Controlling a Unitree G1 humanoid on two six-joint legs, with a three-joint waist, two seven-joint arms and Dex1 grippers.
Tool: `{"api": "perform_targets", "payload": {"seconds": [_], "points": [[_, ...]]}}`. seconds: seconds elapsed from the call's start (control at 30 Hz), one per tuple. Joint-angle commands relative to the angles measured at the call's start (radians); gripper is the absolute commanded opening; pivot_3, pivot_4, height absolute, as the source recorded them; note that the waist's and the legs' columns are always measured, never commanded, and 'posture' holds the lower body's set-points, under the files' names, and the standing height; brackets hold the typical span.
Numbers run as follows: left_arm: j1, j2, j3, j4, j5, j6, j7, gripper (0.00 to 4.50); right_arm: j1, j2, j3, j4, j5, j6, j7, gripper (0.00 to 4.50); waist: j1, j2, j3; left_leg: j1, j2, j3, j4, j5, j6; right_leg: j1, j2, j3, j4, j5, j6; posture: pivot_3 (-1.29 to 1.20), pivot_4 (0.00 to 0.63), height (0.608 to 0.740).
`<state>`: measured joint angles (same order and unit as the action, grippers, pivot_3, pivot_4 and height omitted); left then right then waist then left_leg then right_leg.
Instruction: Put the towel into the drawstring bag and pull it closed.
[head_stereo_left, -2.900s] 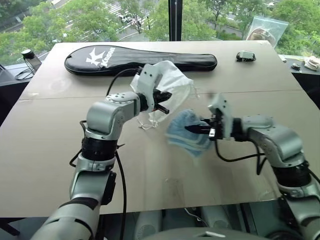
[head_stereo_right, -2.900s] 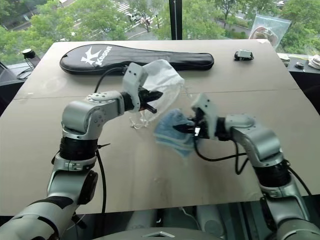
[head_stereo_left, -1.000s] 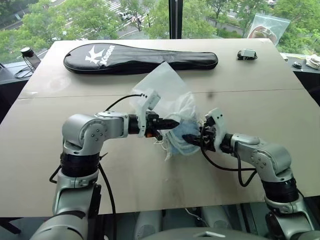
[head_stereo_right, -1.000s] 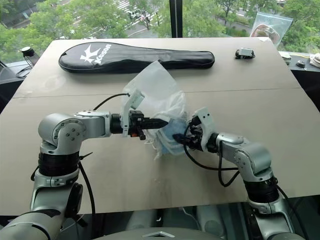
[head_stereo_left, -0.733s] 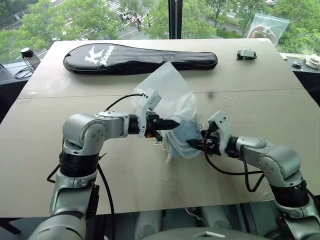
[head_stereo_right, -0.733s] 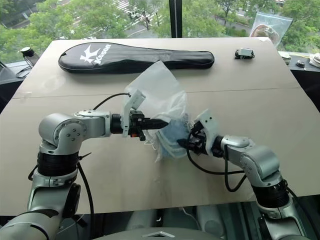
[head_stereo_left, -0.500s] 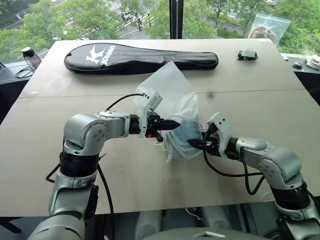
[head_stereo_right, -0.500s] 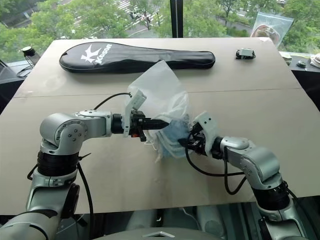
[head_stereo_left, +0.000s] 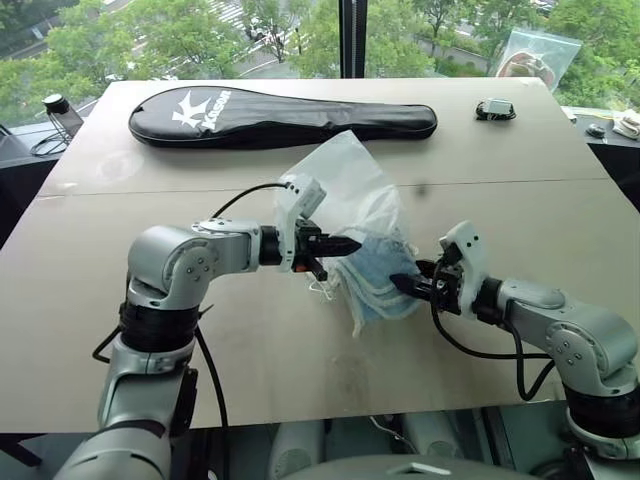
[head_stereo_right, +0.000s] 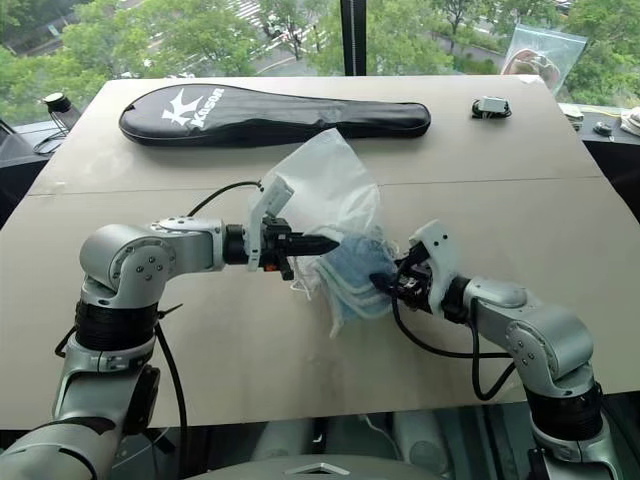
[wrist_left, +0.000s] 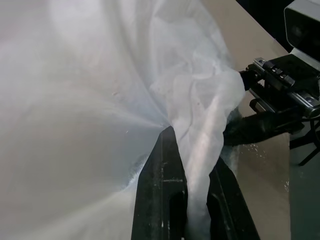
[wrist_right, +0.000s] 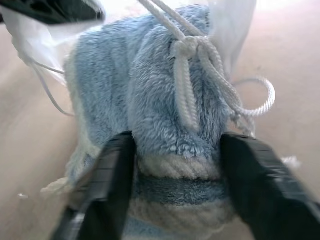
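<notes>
My left gripper (head_stereo_left: 352, 244) is shut on the rim of the white drawstring bag (head_stereo_left: 350, 185), holding it up above the table; the pinched fabric runs between its fingers (wrist_left: 165, 190). The light blue towel (head_stereo_left: 378, 285) sits partly in the bag's mouth, its lower end hanging out toward the table. My right gripper (head_stereo_left: 400, 284) is at that end, open, one finger on each side of the towel (wrist_right: 165, 125) and close against it. The bag's knotted white cord (wrist_right: 187, 50) lies over the towel.
A long black racket cover (head_stereo_left: 280, 112) lies across the far side of the table (head_stereo_left: 120, 330). A small black device (head_stereo_left: 495, 110) and a clear plastic zip bag (head_stereo_left: 535, 55) are at the far right. A small dark object (head_stereo_left: 58, 112) sits off the far left corner.
My right gripper has drawn back to the right, away from the bag's mouth. The towel now hangs lower out of the bag. The left gripper has moved and turned.
</notes>
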<state>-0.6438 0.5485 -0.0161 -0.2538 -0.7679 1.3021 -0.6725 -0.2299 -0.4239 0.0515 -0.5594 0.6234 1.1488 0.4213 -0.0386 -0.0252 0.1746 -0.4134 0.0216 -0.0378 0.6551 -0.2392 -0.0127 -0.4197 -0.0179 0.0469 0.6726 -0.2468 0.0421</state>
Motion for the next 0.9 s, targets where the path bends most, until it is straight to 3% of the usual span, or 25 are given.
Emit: {"api": "perform_targets", "payload": {"seconds": [0.03,0.1,0.27,0.3,0.47,0.9], "points": [[-0.021,-0.001,-0.011,-0.042,-0.013,-0.008,-0.006,0.00,-0.002,0.033,0.068,0.035,-0.031,-0.041,-0.014,3.16,-0.003,0.000,0.000,0.000,0.000,0.000,0.000,0.000,0.000,0.000,0.000,0.000,0.000,0.000,0.000,0.00,0.150,0.740],[-0.022,0.005,-0.014,-0.046,-0.011,-0.007,-0.007,0.00,-0.011,0.061,0.080,0.077,-0.052,-0.063,-0.028,2.47,-0.004,0.000,0.000,0.001,0.000,0.001,0.000,0.000,0.000,0.000,0.000,0.001,0.000,0.000,0.000,0.00,0.150,0.740],[-0.014,0.034,-0.020,-0.059,-0.011,-0.007,-0.016,0.00,-0.013,0.105,0.046,0.107,-0.038,-0.093,-0.021,0.26,-0.003,0.000,0.000,0.001,0.000,0.001,0.000,0.000,0.000,0.000,0.001,0.001,0.001,0.000,0.000,0.00,0.150,0.740],[-0.014,0.037,-0.020,-0.060,-0.014,-0.006,-0.016,0.00,-0.013,0.120,0.027,0.104,-0.015,-0.094,-0.013,0.11,-0.003,0.000,0.000,0.001,0.000,0.001,0.000,0.000,0.000,0.000,0.001,0.001,0.001,0.000,0.000,0.00,0.150,0.740],[-0.029,0.046,-0.017,-0.077,-0.042,0.026,-0.022,0.00,-0.058,0.246,-0.090,0.140,0.133,-0.081,-0.011,0.08,-0.003,0.000,0.000,0.001,0.000,0.001,0.000,0.000,0.000,0.000,0.000,0.001,0.001,0.000,0.000,0.00,0.150,0.740],[-0.069,0.060,0.048,-0.063,-0.149,0.112,-0.043,0.00,-0.234,0.424,-0.266,0.398,0.235,-0.131,-0.095,0.08,-0.003,0.000,0.000,0.001,0.000,0.000,0.000,0.000,0.000,0.000,0.000,0.001,0.001,0.000,0.000,0.00,0.150,0.740]]}}
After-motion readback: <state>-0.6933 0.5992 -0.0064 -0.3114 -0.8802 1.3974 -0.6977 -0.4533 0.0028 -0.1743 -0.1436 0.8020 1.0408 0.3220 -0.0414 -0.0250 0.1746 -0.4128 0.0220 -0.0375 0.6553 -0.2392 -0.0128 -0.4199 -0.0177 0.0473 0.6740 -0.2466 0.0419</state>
